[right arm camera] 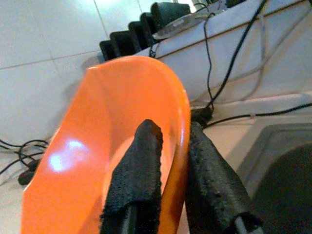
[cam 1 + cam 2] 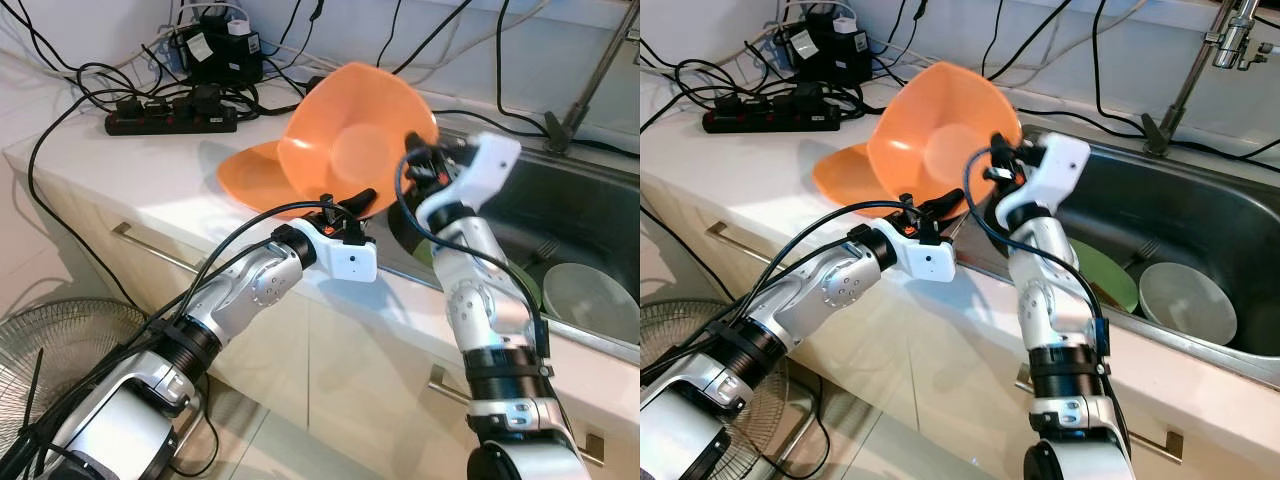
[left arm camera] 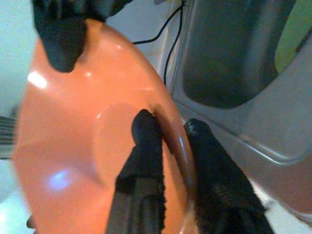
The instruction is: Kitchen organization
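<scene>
A large orange bowl (image 2: 350, 140) is held tilted on edge above the counter, right beside the sink. My left gripper (image 2: 345, 205) is shut on its lower rim, one finger inside and one outside (image 3: 168, 131). My right gripper (image 2: 420, 160) is shut on the rim's right side, towards the sink, pinching it between both fingers (image 1: 175, 141). A second orange dish (image 2: 250, 178) lies flat on the white counter (image 2: 120, 170), behind and partly under the raised bowl.
The steel sink (image 2: 590, 210) on the right holds a green plate (image 2: 1105, 275) and a grey bowl (image 2: 1188, 300), with a faucet (image 2: 1185, 80) behind. A black power strip (image 2: 170, 120) and tangled cables sit at the back left. A fan (image 2: 60, 340) stands on the floor.
</scene>
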`<state>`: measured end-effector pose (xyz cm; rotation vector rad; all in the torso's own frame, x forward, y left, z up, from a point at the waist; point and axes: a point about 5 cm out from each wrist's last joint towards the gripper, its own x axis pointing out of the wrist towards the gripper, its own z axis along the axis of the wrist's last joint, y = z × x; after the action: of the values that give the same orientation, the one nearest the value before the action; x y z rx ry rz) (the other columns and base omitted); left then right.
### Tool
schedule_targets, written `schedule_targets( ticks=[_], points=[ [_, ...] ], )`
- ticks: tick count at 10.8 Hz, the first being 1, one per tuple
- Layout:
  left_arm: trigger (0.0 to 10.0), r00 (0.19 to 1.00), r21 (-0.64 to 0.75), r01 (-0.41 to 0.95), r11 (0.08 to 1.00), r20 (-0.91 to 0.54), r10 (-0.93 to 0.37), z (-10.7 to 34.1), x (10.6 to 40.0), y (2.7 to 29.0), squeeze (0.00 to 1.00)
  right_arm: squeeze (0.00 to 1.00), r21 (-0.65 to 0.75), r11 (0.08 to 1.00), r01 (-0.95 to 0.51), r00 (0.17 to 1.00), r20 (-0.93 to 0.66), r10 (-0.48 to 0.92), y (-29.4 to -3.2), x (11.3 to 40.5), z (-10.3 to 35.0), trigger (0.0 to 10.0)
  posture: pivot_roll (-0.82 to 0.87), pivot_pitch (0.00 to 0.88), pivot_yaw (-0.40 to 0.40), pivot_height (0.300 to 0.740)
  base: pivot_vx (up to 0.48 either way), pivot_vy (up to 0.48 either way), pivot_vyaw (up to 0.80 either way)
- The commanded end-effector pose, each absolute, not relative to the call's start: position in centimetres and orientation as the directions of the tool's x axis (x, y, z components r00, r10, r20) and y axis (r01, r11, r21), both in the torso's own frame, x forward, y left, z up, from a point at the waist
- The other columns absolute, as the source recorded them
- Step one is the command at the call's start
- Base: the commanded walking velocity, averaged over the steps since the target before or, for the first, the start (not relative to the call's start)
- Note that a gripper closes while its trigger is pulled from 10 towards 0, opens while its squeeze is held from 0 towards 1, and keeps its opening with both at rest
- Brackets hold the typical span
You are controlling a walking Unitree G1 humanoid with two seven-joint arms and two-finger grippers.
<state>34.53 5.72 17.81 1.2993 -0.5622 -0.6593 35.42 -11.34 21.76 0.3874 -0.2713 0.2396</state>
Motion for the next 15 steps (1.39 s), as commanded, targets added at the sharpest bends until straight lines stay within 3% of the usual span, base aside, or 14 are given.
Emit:
schedule_targets(
  ticks=[1, 4, 5, 8, 11, 12, 13, 15],
  points=[
    [10.0, 0.686, 0.984, 0.082, 0.155, 0.057, -0.725, 19.0, 34.6, 5.8, 1.0, 0.0, 0.324, 0.913, -0.25, 0.943, 0.296, 0.153, -11.8, 35.4, 21.7, 0.0, 0.19, 0.0, -0.003, 0.74, 0.0, 0.0, 0.0],
    [10.0, 0.69, 0.987, 0.05, 0.154, 0.078, -0.719, 19.3, 34.7, 5.9, 1.0, 0.0, 0.332, 0.926, -0.179, 0.955, 0.285, 0.082, -13.0, 35.7, 21.8, 0.0, 0.19, 0.0, -0.005, 0.74, 0.0, 0.0, 0.0],
    [10.0, 0.693, 0.987, 0.045, 0.154, 0.08, -0.717, 19.3, 34.7, 5.9, 0.0, 0.0, 0.346, 0.93, -0.123, 0.959, 0.282, 0.022, -13.8, 36.0, 21.9, 0.0, 0.19, 0.0, -0.005, 0.74, 0.0, 0.0, 0.0],
    [10.0, 0.694, 0.985, 0.044, 0.167, 0.09, -0.715, 19.3, 34.6, 5.8, 0.0, 0.0, 0.396, 0.917, 0.044, 0.949, 0.271, -0.162, -16.7, 36.2, 22.2, 0.0, 0.19, 0.0, -0.007, 0.74, 0.0, 0.0, 0.0],
    [10.0, 0.721, 0.958, 0.109, 0.265, 0.107, -0.685, 18.8, 34.6, 6.1, 0.0, 0.0, 0.364, 0.903, 0.229, 0.912, 0.245, -0.33, -20.4, 36.4, 21.8, 0.0, 0.19, 0.0, -0.009, 0.74, 0.0, 0.0, 0.0],
    [10.0, 0.734, 0.936, 0.149, 0.319, 0.112, -0.67, 18.3, 34.8, 6.2, 0.0, 0.0, 0.358, 0.892, 0.277, 0.897, 0.237, -0.374, -21.3, 36.4, 21.6, 1.0, 0.19, 0.002, -0.01, 0.74, 0.0, 0.0, 0.0],
    [10.0, 0.752, 0.867, 0.224, 0.445, 0.137, -0.645, 18.4, 34.5, 6.4, 0.0, 0.0, 0.304, 0.892, 0.335, 0.886, 0.22, -0.408, -22.2, 36.4, 21.0, 10.0, 0.2, 0.003, -0.011, 0.74, 0.0, 0.0, 0.0],
    [10.0, 0.755, 0.525, 0.529, 0.666, 0.066, -0.652, 16.7, 33.4, 5.5, 0.0, 0.0, 0.178, 0.909, 0.376, 0.904, 0.146, -0.402, -22.4, 36.7, 18.4, 10.0, 0.21, 0.005, -0.012, 0.74, 0.0, 0.0, 0.0]
  ],
)
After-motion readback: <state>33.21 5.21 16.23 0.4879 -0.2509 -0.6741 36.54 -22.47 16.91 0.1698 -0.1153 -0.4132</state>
